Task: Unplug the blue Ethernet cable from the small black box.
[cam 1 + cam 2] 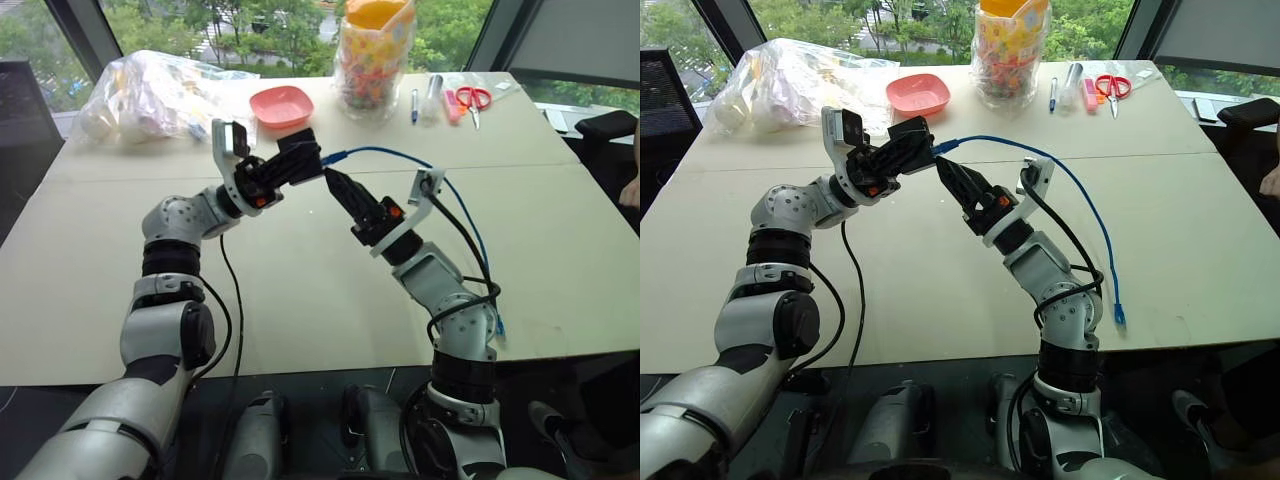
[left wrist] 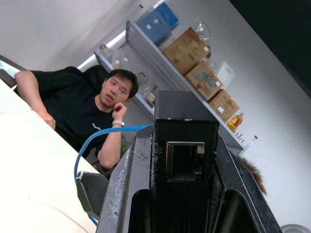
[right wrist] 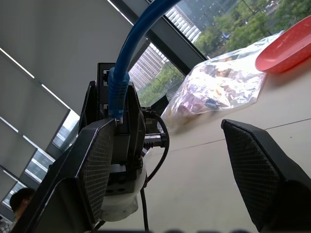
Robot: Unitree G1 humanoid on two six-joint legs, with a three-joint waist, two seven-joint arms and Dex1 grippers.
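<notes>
I have the left gripper (image 1: 908,143) raised above the table (image 1: 1200,230), its jaws clamped on the small black box (image 1: 297,152), which sits lifted at about eleven o'clock of the table's centre. In the left wrist view the box (image 2: 183,145) is pinched between both fingers, with an open square port facing the lens.

At the box's three o'clock side the blue Ethernet cable (image 1: 1060,172) is still plugged in; from there it arcs over my right arm and trails down to the table's near edge at around five o'clock.

The right gripper (image 1: 952,172) sits just beside the box with its jaws spread wide and holding nothing. In the right wrist view the plug boot (image 3: 117,92) lies against one finger (image 3: 92,160), the other finger well apart from it.

I judge this to be the grasp step: box secured, plug not yet gripped. Next I'd need to close the right jaws on the boot near the port, probably pressing the latch tab, then draw straight away from the box while the left holds firm.
</notes>
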